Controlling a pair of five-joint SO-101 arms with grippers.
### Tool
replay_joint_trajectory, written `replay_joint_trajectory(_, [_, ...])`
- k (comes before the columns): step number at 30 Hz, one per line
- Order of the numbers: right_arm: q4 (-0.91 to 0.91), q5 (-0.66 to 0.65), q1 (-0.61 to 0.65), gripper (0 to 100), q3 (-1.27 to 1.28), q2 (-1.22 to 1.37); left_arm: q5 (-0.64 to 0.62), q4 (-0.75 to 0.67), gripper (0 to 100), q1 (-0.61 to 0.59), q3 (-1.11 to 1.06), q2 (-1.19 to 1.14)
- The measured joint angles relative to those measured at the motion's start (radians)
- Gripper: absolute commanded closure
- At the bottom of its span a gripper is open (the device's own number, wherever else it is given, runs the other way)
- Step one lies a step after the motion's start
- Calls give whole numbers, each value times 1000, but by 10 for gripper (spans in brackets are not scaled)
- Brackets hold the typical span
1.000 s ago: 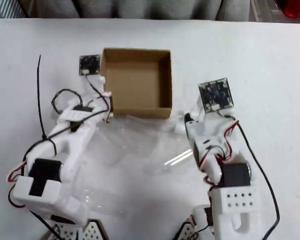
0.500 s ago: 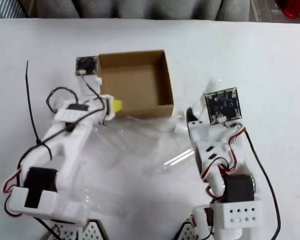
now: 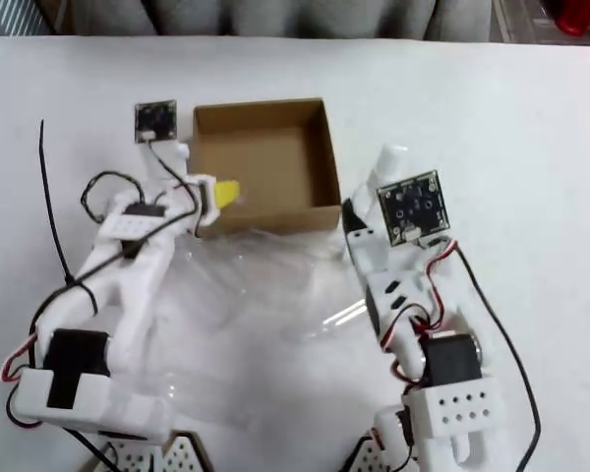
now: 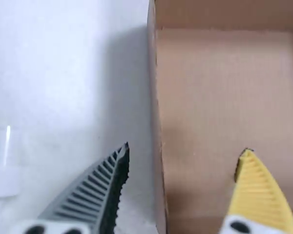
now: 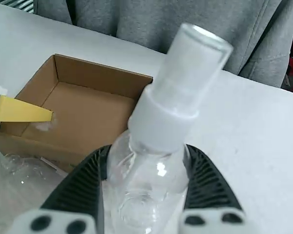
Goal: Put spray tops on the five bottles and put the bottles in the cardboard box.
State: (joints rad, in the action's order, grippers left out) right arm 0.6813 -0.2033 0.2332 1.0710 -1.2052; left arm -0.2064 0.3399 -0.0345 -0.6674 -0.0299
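Table [image 3: 531, 128], right end effector [image 5: 146, 156] clamped around capped bottle [image 5: 154, 175], beside box [image 5: 88, 114]

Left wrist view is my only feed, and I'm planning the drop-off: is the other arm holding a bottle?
Observer: Yes. The right gripper is shut on a clear bottle with its spray top on.
Operator: Where is it relative to the box?
Observer: The high view puts it beside the box, outside the wall on the right arm's side, not over the opening.
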Motion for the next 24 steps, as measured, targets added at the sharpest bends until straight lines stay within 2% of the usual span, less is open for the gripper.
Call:
replay_joint_trajectory(4, [-29, 0, 0, 982, 43, 0, 0, -63, 665, 0, 2, -14])
replay_joint_trajectory(10, [-32, 0, 0, 982, 44, 0, 0, -71, 665, 2, 106, -178])
replay_joint_trajectory(14, [-32, 0, 0, 982, 44, 0, 0, -71, 665, 6, 160, -201])
replay_joint_trajectory(20, [-32, 0, 0, 982, 44, 0, 2, -71, 665, 89, 172, -203])
replay_joint_trajectory(24, [-32, 0, 0, 982, 44, 0, 2, -71, 665, 103, 172, -203])
